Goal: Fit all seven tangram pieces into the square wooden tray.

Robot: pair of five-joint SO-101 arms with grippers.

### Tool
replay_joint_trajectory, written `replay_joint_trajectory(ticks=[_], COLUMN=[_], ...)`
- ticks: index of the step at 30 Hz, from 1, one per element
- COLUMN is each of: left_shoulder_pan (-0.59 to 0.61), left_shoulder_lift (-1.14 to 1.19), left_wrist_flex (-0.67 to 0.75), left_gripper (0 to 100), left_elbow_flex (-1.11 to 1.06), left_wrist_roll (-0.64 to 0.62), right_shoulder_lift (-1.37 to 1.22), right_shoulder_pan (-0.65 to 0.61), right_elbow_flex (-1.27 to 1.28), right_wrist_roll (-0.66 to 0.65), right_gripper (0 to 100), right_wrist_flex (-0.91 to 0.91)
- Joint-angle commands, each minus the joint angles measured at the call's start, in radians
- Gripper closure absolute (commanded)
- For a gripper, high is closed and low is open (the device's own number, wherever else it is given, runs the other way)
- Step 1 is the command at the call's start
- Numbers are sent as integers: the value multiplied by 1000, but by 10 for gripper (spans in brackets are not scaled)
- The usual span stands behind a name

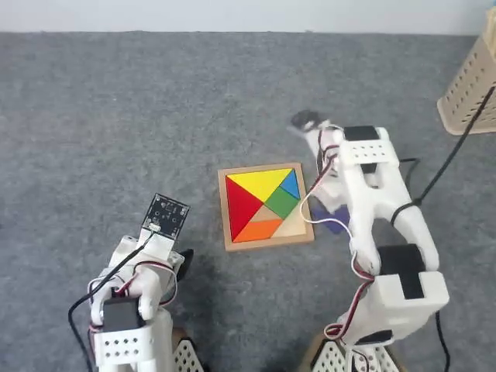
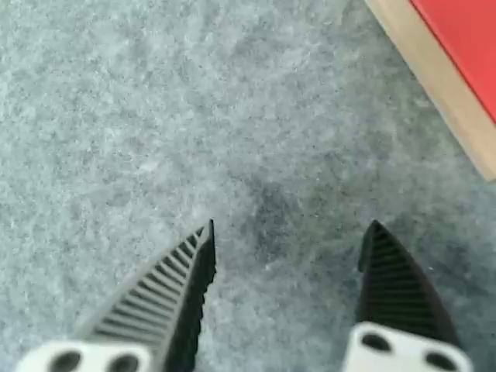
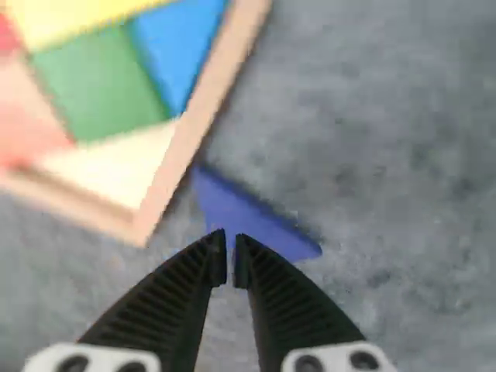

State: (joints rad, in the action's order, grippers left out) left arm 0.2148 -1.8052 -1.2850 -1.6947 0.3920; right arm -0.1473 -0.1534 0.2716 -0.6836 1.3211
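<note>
1. Near the middle of the grey surface [image 1: 116, 116]: the square wooden tray [image 1: 268, 242], lying flat.
2. Inside it: a yellow triangle [image 1: 260, 184] along the far side, a blue triangle [image 1: 291, 184] in the far right corner, a red triangle [image 1: 240, 205] on the left, a green square [image 1: 281, 203] right of centre, and an orange piece [image 1: 258, 229] on the near side. Bare pale wood in the near right corner.
3. Just beside the tray's right edge, flat on the surface: a blue-violet piece [image 3: 248, 213].
4. Right claw [image 3: 226, 236]: closed to a thin slit, tips at that piece's edge; impossible to tell whether pinching it.
5. Left claw [image 2: 291, 229]: spread wide, holding nothing, above bare surface near the tray's left side.
6. Far right: a pale perforated rack [image 1: 469, 85]. Beyond the far edge: a pale wall [image 1: 232, 14].
</note>
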Motion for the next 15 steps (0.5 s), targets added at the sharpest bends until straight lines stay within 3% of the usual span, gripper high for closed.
replay_joint_trajectory(ticks=[1, 5, 9, 15], left_shoulder_pan=[-3, -3, -3, -3], left_shoulder_lift=[-17, -17, -17, -17], left_wrist_flex=[2, 2, 2, 2], left_gripper=[720, 720, 720, 720], left_elbow_flex=[8, 8, 8, 8], left_wrist_roll=[3, 3, 3, 3], right_shoulder_lift=[81, 81, 77, 76], right_shoulder_pan=[10, -2, -2, -1], right_elbow_flex=[20, 98, 189, 236], right_wrist_roll=[-224, -319, -413, -425], right_gripper=[809, 719, 712, 713], right_wrist_flex=[4, -107, -182, -226])
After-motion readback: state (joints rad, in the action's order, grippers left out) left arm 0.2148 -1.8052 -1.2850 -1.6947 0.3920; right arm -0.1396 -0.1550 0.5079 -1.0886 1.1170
